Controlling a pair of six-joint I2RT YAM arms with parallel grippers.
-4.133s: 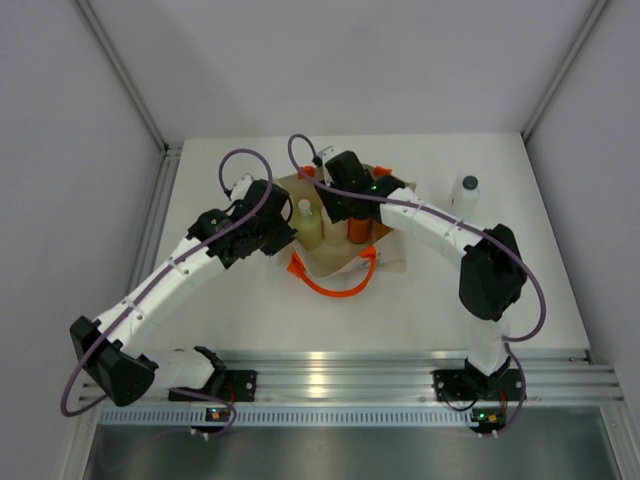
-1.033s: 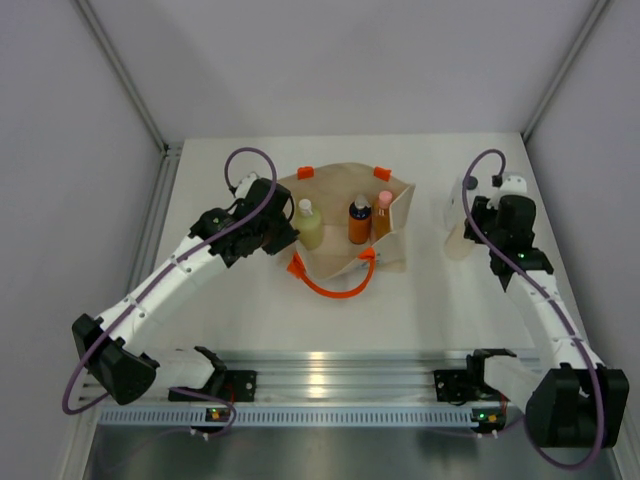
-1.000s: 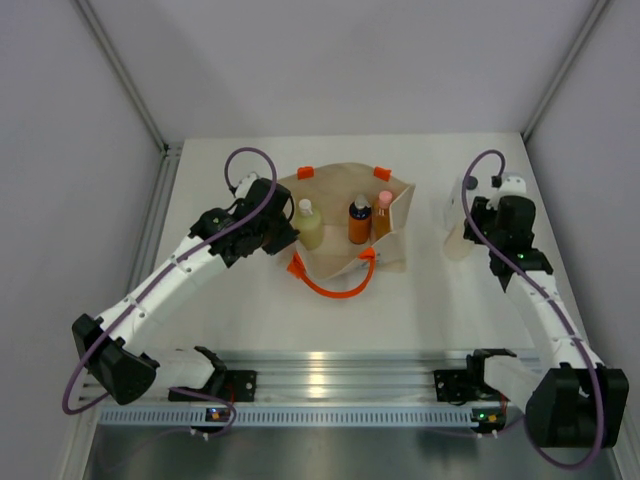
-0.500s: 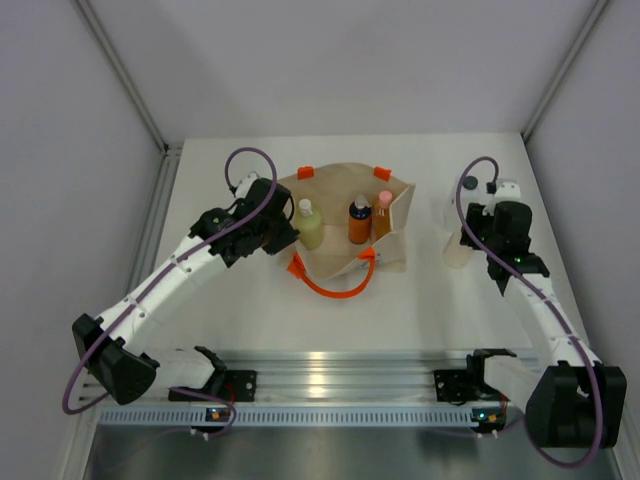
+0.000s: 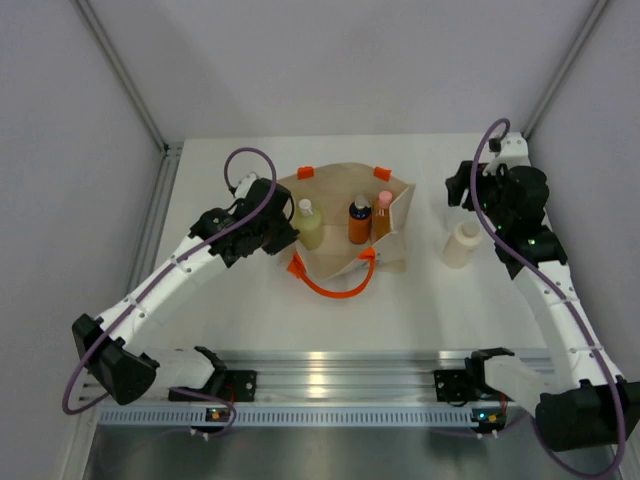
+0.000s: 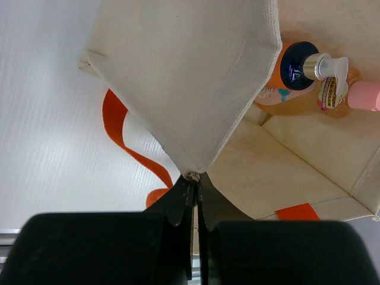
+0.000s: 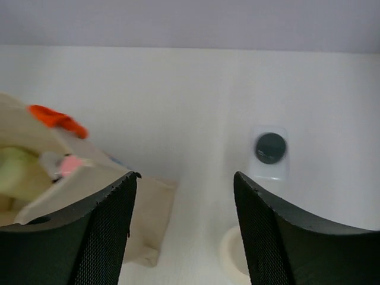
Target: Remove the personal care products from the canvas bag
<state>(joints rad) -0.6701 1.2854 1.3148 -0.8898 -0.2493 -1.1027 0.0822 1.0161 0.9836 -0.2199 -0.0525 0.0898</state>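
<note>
The canvas bag stands open at mid table with orange handles. Inside stand the yellow-green bottle, the orange bottle with dark cap and the amber bottle with pink cap. My left gripper is shut on the bag's left rim, pinching it at the tips. The cream cylinder stands on the table right of the bag. My right gripper is open and empty above it. The white bottle with dark cap stands just beyond.
The bag's near handle loops onto the table in front of it. The enclosure walls close in the table at the back and both sides. The metal rail with both arm bases runs along the near edge.
My right gripper has opened off the cream cylinder, leaving it standing right of the bag, and has risen and drawn back. The left gripper has kept its hold on the bag.
</note>
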